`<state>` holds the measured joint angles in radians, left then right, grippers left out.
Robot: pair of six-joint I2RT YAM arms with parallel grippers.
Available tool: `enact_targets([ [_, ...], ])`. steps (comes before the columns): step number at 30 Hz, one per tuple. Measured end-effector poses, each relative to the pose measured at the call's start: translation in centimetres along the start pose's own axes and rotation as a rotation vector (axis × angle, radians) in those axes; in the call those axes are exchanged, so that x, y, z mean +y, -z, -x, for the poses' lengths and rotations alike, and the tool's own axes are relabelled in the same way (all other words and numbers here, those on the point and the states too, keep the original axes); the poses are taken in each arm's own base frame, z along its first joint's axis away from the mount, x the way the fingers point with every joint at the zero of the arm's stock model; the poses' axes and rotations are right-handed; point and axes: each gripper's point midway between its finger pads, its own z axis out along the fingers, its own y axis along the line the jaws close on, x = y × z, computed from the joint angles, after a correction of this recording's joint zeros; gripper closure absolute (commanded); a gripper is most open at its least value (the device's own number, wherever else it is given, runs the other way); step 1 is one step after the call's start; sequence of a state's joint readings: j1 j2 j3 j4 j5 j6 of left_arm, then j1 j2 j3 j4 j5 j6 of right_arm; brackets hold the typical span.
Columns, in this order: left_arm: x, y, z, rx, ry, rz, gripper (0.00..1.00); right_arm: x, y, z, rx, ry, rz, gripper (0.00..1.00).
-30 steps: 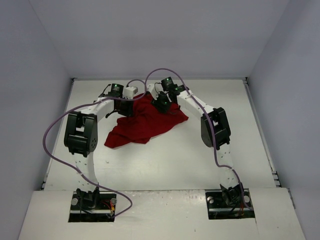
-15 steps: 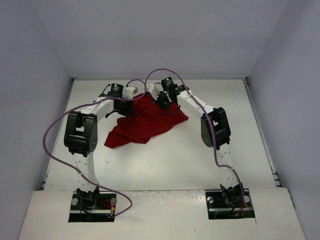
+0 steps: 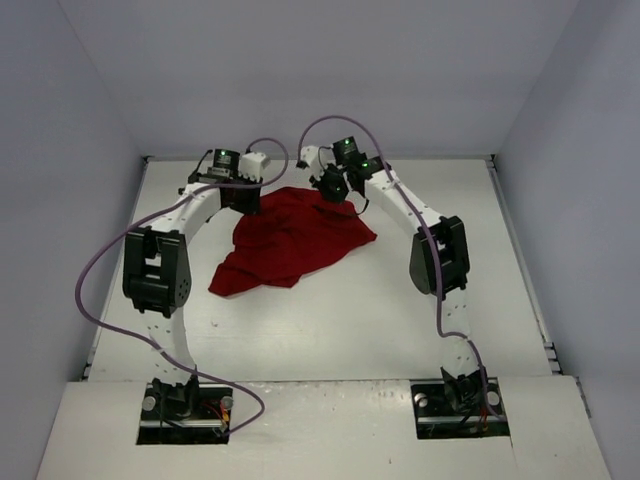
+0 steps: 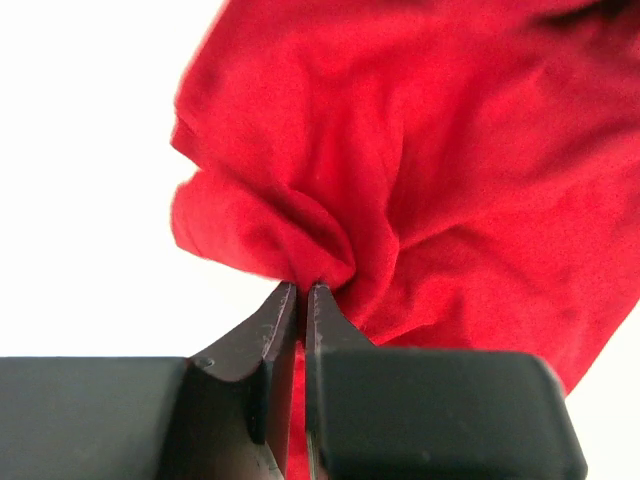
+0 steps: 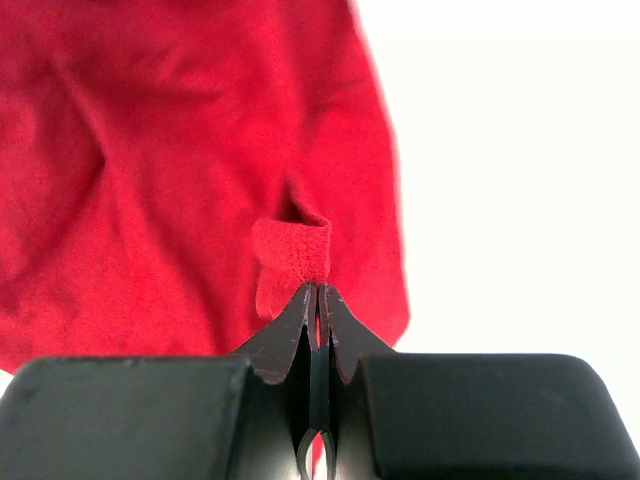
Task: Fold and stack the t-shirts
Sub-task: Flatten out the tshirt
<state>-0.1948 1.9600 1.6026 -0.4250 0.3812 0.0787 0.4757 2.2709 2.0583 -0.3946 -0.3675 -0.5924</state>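
Two end effectors [image 4: 302, 287] [image 5: 317, 288] pinching t-shirt [image 3: 295, 245], far edge

The right gripper [image 5: 317, 292] has its two black fingers [image 5: 282, 345] pressed together, tips pinching a small rolled fold of the red t-shirt [image 5: 170, 150] (a thick hem-like edge, curled over just above the tips). The wrinkled cloth fills the upper left of the view. The bare white table [image 5: 520, 150] shows to the right.
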Motion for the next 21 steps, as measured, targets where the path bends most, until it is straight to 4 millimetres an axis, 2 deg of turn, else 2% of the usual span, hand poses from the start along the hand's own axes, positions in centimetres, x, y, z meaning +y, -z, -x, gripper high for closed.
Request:
enact_targets([
  [3, 0.0, 3.4, 3.8, -0.100, -0.046, 0.037, 1.00, -3.3, 4.5, 2.7, -0.087, -0.050, -0.078, 1.00],
  [7, -0.6, 9.4, 8.6, -0.256, -0.103, 0.094, 1.00, -7.8, 12.8, 6.0, -0.219, -0.101, -0.205, 1.00],
  [11, -1.1, 14.7, 11.2, -0.367, -0.149, 0.151, 1.00, -10.6, 21.1, 8.2, -0.334, -0.135, -0.319, 1.00],
  [12, -1.2, 15.8, 11.5, -0.388, -0.160, 0.163, 1.00, -11.0, 24.0, 8.9, -0.379, -0.148, -0.347, 1.00],
  [16, -2.0, 19.0, 12.1, -0.450, -0.211, 0.182, 1.00, -11.2, 29.0, 10.1, -0.456, -0.163, -0.387, 1.00],
  [19, -3.3, 20.3, 9.4, -0.431, -0.274, 0.152, 1.00, -10.1, 32.0, 9.7, -0.482, -0.186, -0.392, 1.00],
  [21, -4.5, 21.3, 7.5, -0.440, -0.340, 0.122, 1.00, -8.8, 33.4, 8.6, -0.486, -0.202, -0.393, 1.00],
])
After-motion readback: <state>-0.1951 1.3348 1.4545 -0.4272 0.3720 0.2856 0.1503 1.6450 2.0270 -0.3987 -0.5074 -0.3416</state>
